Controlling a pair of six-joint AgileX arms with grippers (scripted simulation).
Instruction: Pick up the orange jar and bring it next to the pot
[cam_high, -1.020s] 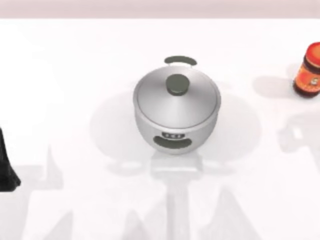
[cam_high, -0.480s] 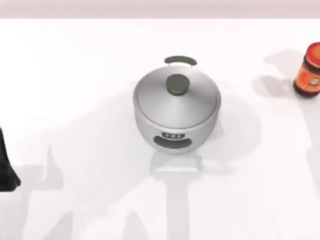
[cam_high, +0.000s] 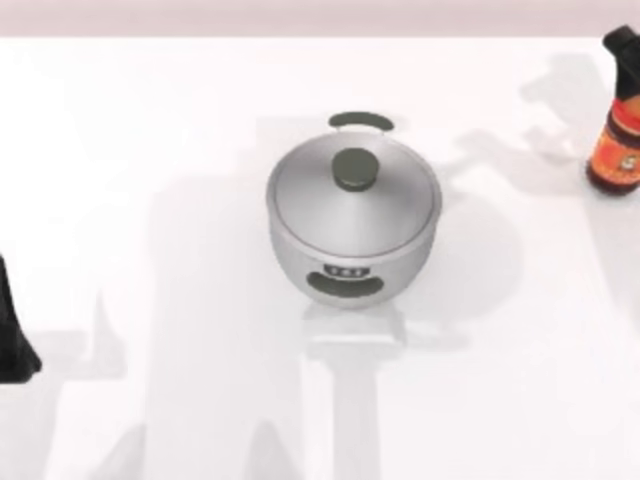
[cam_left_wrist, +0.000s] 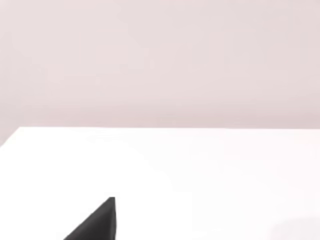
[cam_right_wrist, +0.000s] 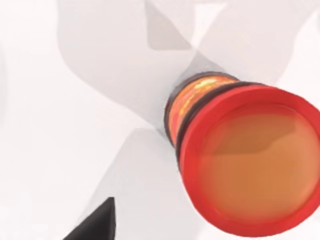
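White table (cam_high: 150, 150) | lidded pot (cam_high: 353, 215) centre | right claw (cam_high: 622, 45) over orange jar (cam_high: 614, 145), grip unclear

You see the pot (cam_high: 353, 218) standing upright near the centre of the top view, silver, its domed lid on, with a dark knob and a dark handle at its far and near sides. The orange jar (cam_high: 615, 150) stands upright at the frame's upper right edge, well apart from the pot, its red-orange lid partly hidden there but plain in the right wrist view (cam_right_wrist: 245, 155).

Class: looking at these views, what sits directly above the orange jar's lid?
A dark part of the right gripper covers the orange jar lid's far edge in the top view. One of its fingers is visible in the right wrist view.
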